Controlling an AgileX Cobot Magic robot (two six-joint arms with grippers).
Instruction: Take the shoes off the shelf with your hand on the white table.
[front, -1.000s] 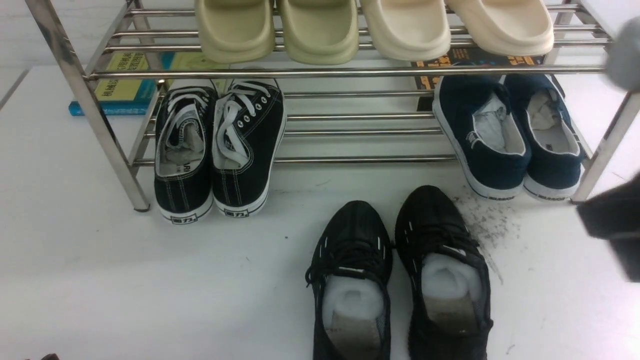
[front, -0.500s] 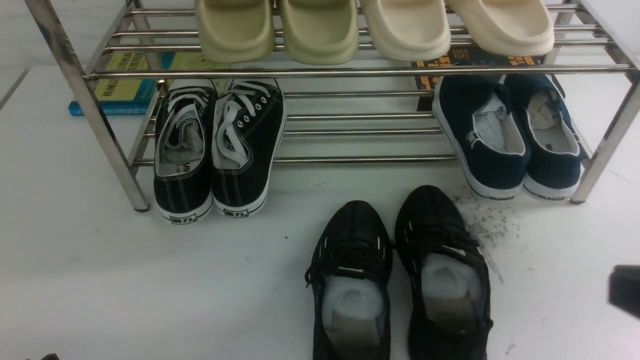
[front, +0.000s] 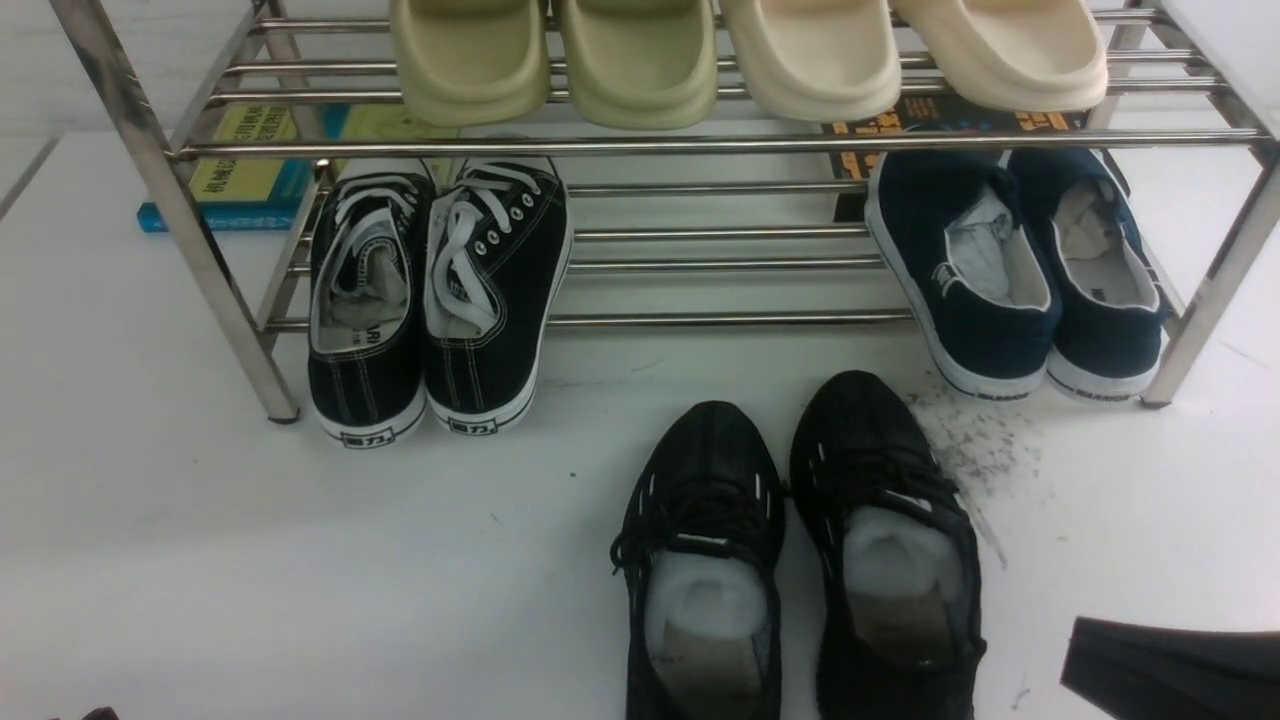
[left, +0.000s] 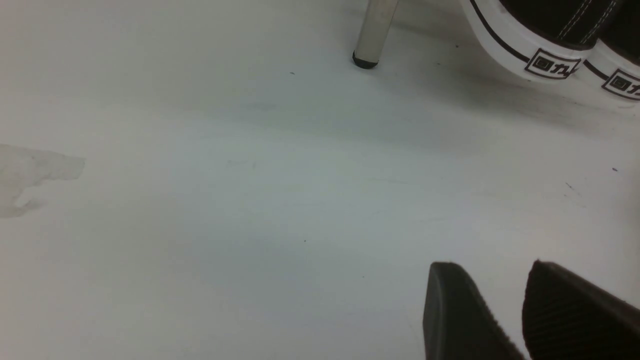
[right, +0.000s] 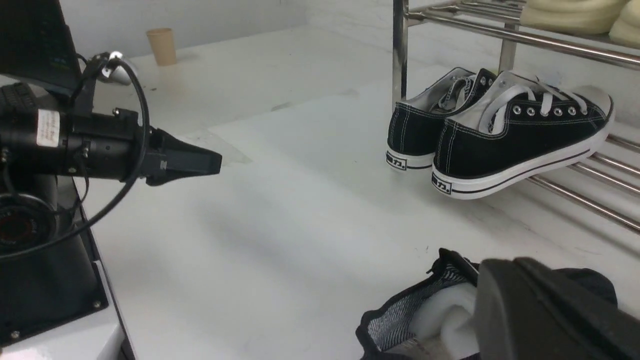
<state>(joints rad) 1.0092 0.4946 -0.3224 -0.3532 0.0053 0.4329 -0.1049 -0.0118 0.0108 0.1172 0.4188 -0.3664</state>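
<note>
The shoes, a pair of all-black mesh sneakers (front: 700, 540) with white stuffing, stand side by side on the white table (front: 250, 560), in front of the steel shelf (front: 700, 143) and off it. My right gripper (front: 1078, 662) sits low at the right, apart from the pair and shut on nothing. In the right wrist view its fingers (right: 495, 285) are pressed together in front of one shoe's open heel (right: 410, 320). My left gripper (left: 492, 267) hovers over bare table near a shelf leg (left: 372, 35), open and empty.
On the lower tier, black canvas sneakers with white laces (front: 430, 300) stand at the left and navy slip-ons (front: 1010, 270) at the right, with bare bars between. Cream slippers (front: 640, 60) fill the top tier. Books (front: 240, 170) lie behind. A dark scuff (front: 970, 440) marks the table.
My right arm has dropped from mid-height at the right edge to the lower right corner of the front view. The black sneakers have stayed where they were.
</note>
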